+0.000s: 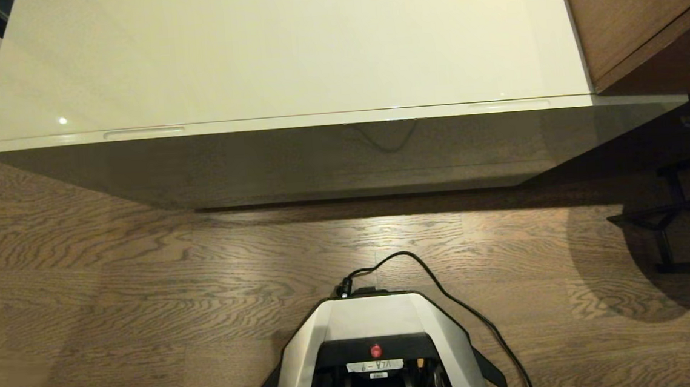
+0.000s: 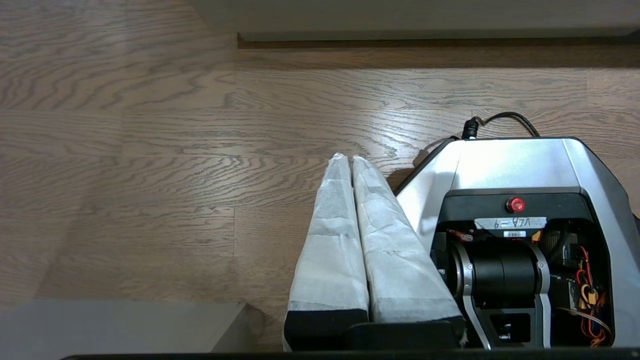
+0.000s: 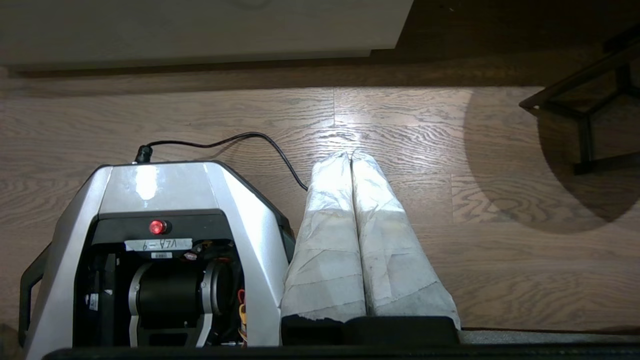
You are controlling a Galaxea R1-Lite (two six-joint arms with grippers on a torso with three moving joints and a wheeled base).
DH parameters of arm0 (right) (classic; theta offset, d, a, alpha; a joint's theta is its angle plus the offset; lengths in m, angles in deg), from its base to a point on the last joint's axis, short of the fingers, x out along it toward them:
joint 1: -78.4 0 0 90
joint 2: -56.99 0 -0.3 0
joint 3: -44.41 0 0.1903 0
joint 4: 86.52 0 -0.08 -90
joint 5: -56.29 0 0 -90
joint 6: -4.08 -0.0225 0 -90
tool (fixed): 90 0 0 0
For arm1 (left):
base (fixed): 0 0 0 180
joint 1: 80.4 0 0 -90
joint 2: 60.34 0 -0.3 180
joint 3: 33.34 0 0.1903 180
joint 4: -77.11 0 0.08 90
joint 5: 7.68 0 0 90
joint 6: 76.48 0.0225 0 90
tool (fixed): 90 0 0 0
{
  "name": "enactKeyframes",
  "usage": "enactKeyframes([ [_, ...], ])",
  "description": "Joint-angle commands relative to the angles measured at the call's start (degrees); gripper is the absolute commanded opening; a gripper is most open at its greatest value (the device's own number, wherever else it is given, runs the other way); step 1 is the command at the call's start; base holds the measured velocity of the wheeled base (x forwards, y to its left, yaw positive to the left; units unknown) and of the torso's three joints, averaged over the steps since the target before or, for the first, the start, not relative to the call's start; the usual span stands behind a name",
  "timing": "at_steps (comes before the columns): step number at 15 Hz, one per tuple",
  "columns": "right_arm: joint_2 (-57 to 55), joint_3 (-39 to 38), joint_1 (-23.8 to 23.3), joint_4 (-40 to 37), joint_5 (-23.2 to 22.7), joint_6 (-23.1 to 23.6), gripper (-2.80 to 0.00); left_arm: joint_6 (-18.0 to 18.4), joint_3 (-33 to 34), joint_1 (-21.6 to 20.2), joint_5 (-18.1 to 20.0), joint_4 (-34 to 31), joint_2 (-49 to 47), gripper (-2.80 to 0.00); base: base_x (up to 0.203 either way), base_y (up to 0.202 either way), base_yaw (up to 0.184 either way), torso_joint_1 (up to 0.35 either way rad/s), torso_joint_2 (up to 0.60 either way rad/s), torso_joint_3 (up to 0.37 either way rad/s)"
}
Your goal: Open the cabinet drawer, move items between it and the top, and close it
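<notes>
The left hand (image 2: 351, 159), its two white-wrapped fingers (image 2: 332, 240) pressed flat together and holding nothing, hangs over the brown wood-grain floor (image 1: 114, 282) just left of the robot's silver-and-black base (image 1: 376, 337). Ahead, the low wide cabinet's glossy cream-white top (image 1: 286, 46) lies flat, and under its front edge the wide, shallow beige-grey cabinet drawer (image 1: 318, 159) sits pushed in flush, with slim oblong slots near its left (image 1: 144, 133) and right (image 1: 509, 105) ends. A black cable (image 1: 449, 295) trails from the base. The right hand (image 3: 351, 155), fingers (image 3: 390, 250) likewise closed on nothing, hangs just right of the base. Brown wooden furniture (image 1: 630, 9) touches the cabinet's right end, near a black metal frame (image 1: 675, 219).
</notes>
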Motion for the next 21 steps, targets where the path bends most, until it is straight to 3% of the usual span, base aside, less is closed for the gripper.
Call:
enactKeyframes([
  [1, 0.0, -0.1, 0.0, 0.0, 0.0, -0.1, -2.80, 0.0, 0.0, -0.1, 0.0, 0.0, -0.1, -2.80, 0.000, 0.000, 0.000, 0.000, 0.00, 0.000],
  [21, 0.0, -0.1, 0.0, 0.0, 0.0, -0.1, -2.80, 0.0, 0.0, 0.0, 0.0, 0.0, -0.1, -2.80, 0.000, 0.000, 0.000, 0.000, 0.00, 0.000],
])
